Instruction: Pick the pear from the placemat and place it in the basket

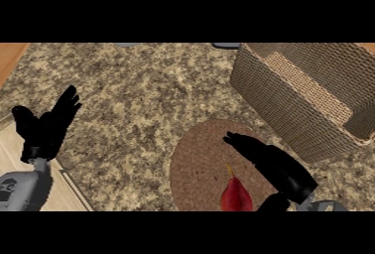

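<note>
head view: right fingers (243, 144) straight, near pear (236, 196)

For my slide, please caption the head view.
Right hand open over the placemat beside the red pear; basket beyond; left hand rests open at left.

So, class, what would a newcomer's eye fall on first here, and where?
The big wicker basket fills the upper right. A red pear lies near the lower edge on a round brown placemat, with the open right hand beside it. The left hand rests open at the left edge.
</note>
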